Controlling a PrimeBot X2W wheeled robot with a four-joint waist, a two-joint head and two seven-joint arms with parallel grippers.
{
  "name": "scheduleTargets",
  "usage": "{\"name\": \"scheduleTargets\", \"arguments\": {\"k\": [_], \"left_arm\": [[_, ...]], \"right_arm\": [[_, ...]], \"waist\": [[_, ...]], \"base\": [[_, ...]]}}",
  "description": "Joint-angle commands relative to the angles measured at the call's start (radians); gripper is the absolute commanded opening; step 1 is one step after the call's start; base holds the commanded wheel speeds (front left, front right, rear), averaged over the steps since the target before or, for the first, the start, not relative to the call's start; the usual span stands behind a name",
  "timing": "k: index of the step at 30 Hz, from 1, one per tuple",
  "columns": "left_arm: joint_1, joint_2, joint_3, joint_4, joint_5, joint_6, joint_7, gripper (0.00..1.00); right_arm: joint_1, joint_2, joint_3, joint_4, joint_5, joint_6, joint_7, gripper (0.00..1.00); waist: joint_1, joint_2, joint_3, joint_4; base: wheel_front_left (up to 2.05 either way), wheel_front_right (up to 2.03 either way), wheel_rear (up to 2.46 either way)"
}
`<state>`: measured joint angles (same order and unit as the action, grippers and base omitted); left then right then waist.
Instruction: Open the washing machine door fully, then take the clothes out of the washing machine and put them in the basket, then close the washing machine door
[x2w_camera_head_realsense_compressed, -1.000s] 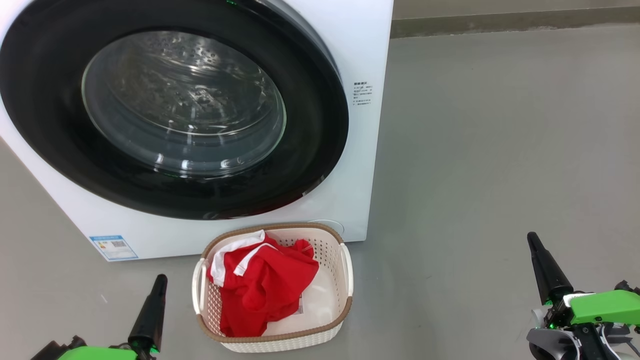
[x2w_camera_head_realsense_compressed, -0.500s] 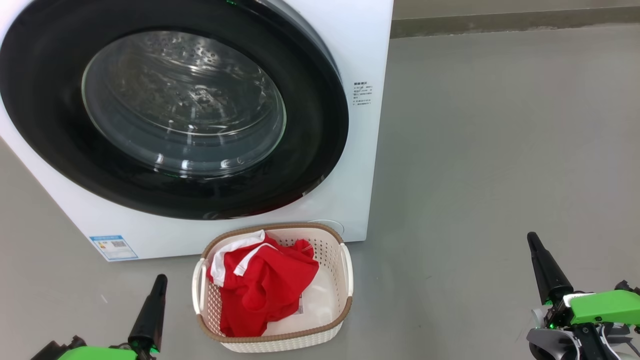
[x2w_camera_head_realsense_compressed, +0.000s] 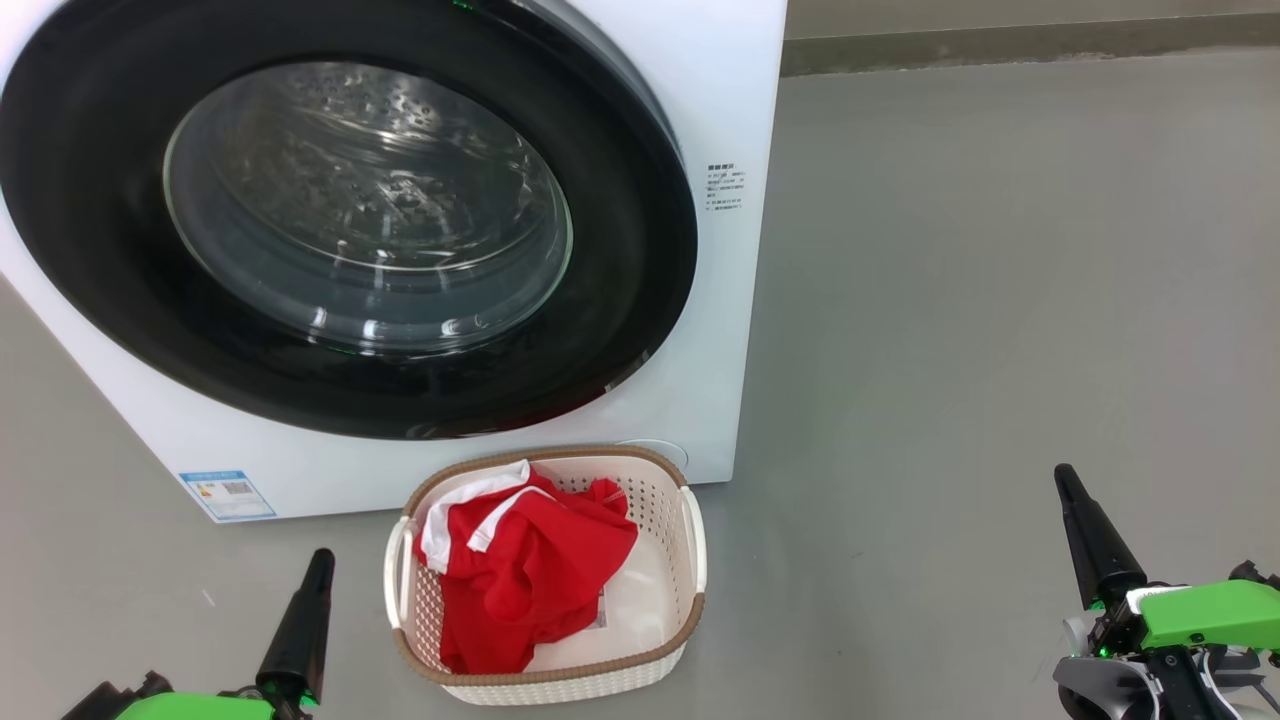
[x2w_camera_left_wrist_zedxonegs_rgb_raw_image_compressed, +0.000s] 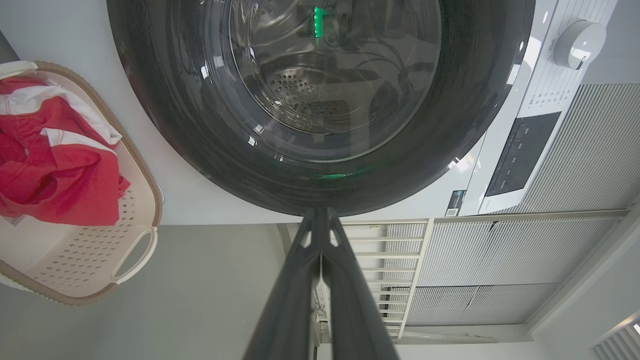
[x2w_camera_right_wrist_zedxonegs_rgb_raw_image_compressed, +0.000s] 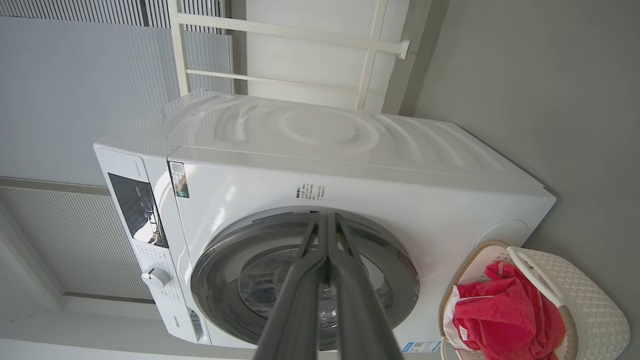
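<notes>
My left fingers (x2w_camera_head_realsense_compressed: 300, 625) and right fingers (x2w_camera_head_realsense_compressed: 1090, 540): closed, empty. The clothes (x2w_camera_head_realsense_compressed: 530, 575) look soft, light; I'd pinch a fold at the basket's (x2w_camera_head_realsense_compressed: 693, 555) ten o'clock.

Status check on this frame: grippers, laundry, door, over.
Both shut, empty: left gripper, right gripper, low either side of the basket. The clothes in basket; washing machine door closed. Nothing in the way.

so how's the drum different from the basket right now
The basket holds the red clothes; the drum shows no fabric. The basket is open-topped; the drum sits behind the shut door. The basket is cream plastic, the drum steel. Both are perforated.
</notes>
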<state>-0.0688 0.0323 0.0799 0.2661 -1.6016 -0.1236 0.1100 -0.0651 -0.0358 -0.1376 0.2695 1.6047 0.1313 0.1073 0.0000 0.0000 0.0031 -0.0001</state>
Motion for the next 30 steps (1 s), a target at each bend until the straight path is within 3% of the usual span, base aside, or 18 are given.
{"name": "scheduleTargets", "arguments": {"k": [1,30], "left_arm": [[-0.039,0.018,0.034,-0.021,-0.007,-0.007,0.003,0.00],[-0.039,0.018,0.034,-0.021,-0.007,-0.007,0.003,0.00]], "right_arm": [[-0.043,-0.014,0.024,-0.025,0.004,-0.001,0.006,0.00],[-0.043,-0.014,0.024,-0.025,0.004,-0.001,0.006,0.00]], "waist": [[0.0000,0.0000,0.000,0.000],[0.0000,0.0000,0.000,0.000]], "base": [[0.00,0.00,0.00],[0.00,0.00,0.00]]}}
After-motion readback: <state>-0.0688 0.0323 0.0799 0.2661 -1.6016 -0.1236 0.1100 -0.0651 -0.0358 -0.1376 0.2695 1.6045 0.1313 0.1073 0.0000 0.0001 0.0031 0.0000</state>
